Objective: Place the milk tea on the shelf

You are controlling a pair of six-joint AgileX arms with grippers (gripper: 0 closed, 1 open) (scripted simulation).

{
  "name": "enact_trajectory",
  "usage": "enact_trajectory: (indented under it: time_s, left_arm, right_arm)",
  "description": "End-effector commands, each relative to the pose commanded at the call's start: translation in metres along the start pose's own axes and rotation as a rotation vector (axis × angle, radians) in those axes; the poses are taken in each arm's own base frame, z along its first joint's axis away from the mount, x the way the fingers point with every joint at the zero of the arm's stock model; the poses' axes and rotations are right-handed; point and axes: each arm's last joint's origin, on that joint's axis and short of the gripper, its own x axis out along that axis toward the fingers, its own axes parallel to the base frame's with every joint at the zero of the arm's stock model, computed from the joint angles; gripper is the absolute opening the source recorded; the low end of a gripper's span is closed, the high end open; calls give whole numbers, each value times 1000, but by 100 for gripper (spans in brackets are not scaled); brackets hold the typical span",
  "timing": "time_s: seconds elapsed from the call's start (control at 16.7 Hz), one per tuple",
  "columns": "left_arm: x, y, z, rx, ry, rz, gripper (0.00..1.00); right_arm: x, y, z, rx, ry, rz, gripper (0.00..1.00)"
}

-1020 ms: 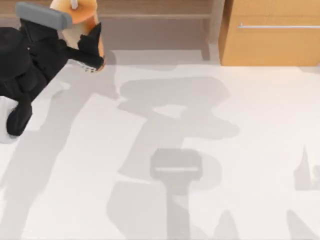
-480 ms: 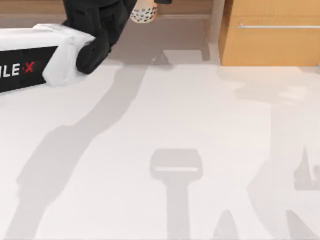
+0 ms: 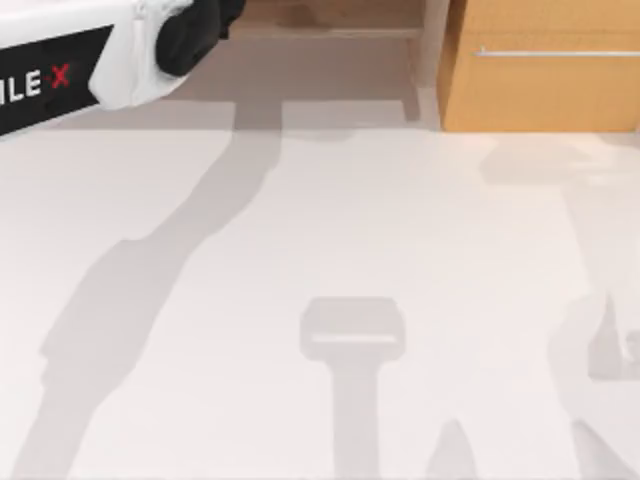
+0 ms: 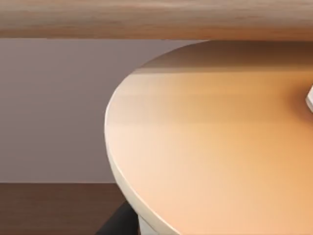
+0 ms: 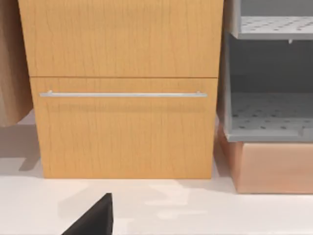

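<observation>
Since half a second ago the left arm (image 3: 90, 55) has pushed farther toward the shelf (image 3: 330, 20); the spotted cup bottom seen then at the far edge is gone from the top view, and the arm's shadow on the desk (image 3: 320, 300) has shifted with it.

Top view: left arm's white link with black wrist sits at the far left, reaching in under the shelf board. Pale upright post (image 3: 432, 50) stands right of the shelf opening, orange-wood cabinet (image 3: 545, 90) with silver bar handle (image 3: 555, 52) just right of that.

Left wrist view: milk tea (image 4: 220, 147) right up against the camera, orange lid with pale rim, under the shelf board (image 4: 156, 19) and above a darker brown board. A dark piece shows beside the cup's lower rim. Cannot tell whether the left hand is clamped on the cup or spread.

Right wrist view: cabinet front with handle faces the camera, grey perforated rack (image 5: 269, 117) beside it. One dark fingertip (image 5: 93, 218) of the right hand low over the desk; its spread cannot be told.
</observation>
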Motion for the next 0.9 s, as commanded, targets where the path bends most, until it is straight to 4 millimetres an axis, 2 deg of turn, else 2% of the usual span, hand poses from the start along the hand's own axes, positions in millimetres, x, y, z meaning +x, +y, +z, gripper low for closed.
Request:
enact_trajectory:
  time_s: [0.42,0.78,0.9]
  left_arm:
    - [-4,0,1,25,7,-12,0]
    - [-20,10,-5,95,55,-52,0]
    - [-16,11,-9,106,61,-49,0]
  right_arm:
    - [0,0,0,0,0,0,100]
    - [0,0,0,0,0,0,100]
    - [0,0,0,0,0,0,100]
